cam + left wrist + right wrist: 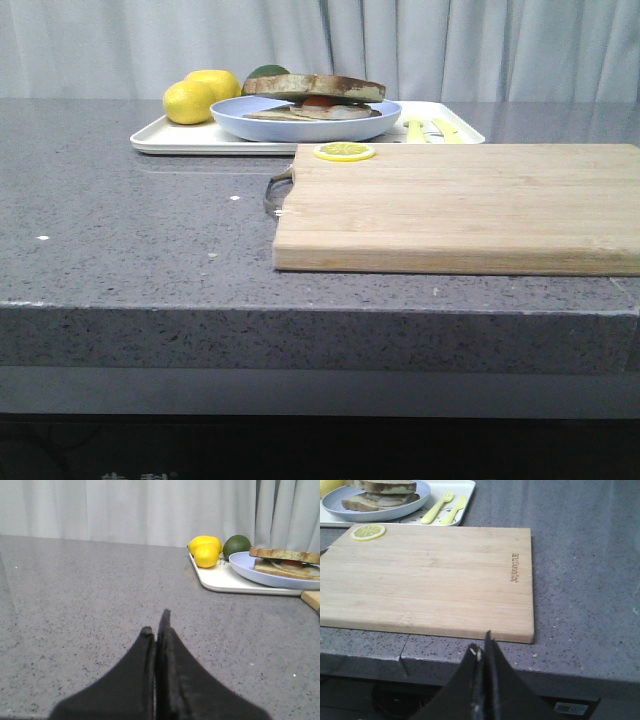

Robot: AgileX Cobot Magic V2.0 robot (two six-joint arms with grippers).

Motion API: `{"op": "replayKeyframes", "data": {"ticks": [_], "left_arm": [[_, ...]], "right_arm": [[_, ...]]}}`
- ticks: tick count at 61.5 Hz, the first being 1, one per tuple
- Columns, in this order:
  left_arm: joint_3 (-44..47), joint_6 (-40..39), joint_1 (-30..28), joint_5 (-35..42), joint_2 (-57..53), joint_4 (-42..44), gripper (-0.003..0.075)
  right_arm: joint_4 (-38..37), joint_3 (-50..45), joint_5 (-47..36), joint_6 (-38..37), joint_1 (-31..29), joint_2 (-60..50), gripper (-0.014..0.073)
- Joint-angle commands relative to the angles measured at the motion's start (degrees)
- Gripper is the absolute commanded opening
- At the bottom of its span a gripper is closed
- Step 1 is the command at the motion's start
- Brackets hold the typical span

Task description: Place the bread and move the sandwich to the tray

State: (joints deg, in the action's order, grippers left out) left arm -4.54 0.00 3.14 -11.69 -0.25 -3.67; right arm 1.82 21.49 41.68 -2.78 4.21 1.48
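Observation:
The sandwich sits on a round light-blue plate [300,125] that stands in the white tray [170,140] at the back of the counter. The dark-crusted bread [315,86] lies on top of it, over paler slices with a bit of white and red filling between. The plate [265,575] and bread [285,555] show in the left wrist view, and the plate [415,502] in the right. My left gripper [156,622] is shut and empty over bare counter, left of the tray. My right gripper [482,642] is shut and empty at the counter's front edge, before the board.
A wooden cutting board [460,205] lies in front of the tray, with a lemon slice [344,151] on its far left corner. Two lemons [190,102] and an avocado [268,72] sit at the tray's left end. A yellow fork and knife [440,510] lie at its right end.

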Motion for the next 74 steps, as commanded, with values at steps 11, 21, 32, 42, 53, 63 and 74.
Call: {"op": "replayKeyframes", "data": {"ticks": [11,21,32,42,53,63,74], "left_arm": [[4.5,-0.6,-0.3,10.6,-1.3,0.1,-0.002],[4.9,-0.6,-0.3,8.8,-1.3,0.1,-0.002],[4.9,-0.6,-0.3,9.1,-1.3,0.1,-0.002],[4.9,-0.6,-0.3,9.1,-1.3,0.1,-0.002],[4.9,-0.6,-0.3,9.1,-1.3,0.1,-0.002],[4.9,-0.6,-0.3,9.1,-1.3,0.1,-0.002],[4.9,-0.6,-0.3,9.1,-1.3,0.1,-0.002]], "right_arm": [[-0.1,1.4,-4.7,0.3,-0.1,0.7,-0.006],[-0.1,1.4,-4.7,0.3,-0.1,0.7,-0.006],[-0.1,1.4,-4.7,0.3,-0.1,0.7,-0.006],[-0.1,1.4,-4.7,0.3,-0.1,0.7,-0.006],[-0.1,1.4,-4.7,0.3,-0.1,0.7,-0.006],[-0.1,1.4,-4.7,0.3,-0.1,0.7,-0.006],[-0.1,1.4,-4.7,0.3,-0.1,0.7,-0.006]]}}
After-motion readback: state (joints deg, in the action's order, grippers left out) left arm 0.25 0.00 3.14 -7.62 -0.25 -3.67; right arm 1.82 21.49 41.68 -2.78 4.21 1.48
